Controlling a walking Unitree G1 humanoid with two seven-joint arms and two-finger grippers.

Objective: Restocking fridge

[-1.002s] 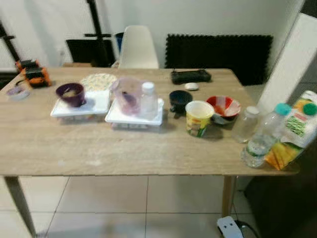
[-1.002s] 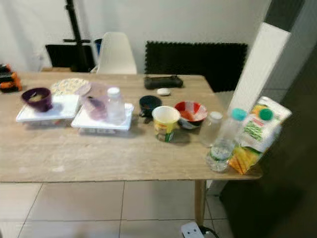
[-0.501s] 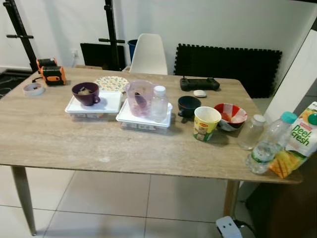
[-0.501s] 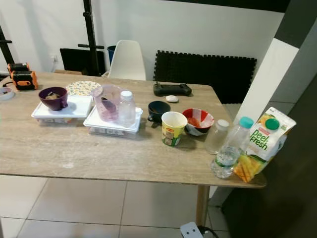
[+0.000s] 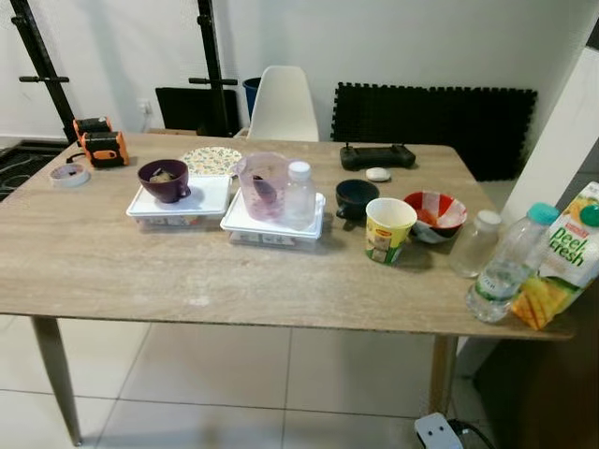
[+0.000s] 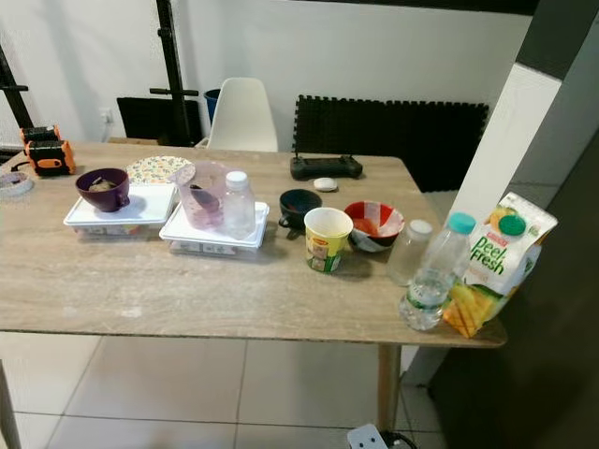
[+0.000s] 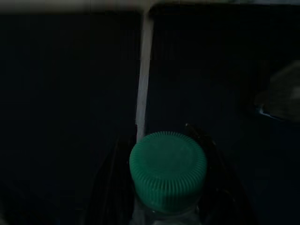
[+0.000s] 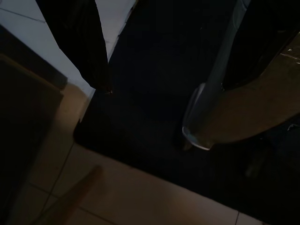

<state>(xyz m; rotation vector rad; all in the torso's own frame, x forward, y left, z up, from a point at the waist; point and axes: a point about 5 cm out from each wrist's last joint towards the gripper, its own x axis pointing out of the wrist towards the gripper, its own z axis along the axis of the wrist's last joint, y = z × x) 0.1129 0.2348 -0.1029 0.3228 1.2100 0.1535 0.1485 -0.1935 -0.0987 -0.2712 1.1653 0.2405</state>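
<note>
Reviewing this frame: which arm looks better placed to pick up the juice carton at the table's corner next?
Probably the right. The juice carton stands at the table's right corner, and the right gripper looks open and empty. The left gripper already has a green-capped bottle between its fingers.

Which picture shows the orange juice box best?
The right eye view: the whole juice carton stands at the table's right edge beside the water bottle, label readable. The left eye view cuts its side off at the frame edge. The dark wrist views give nothing of it.
</note>
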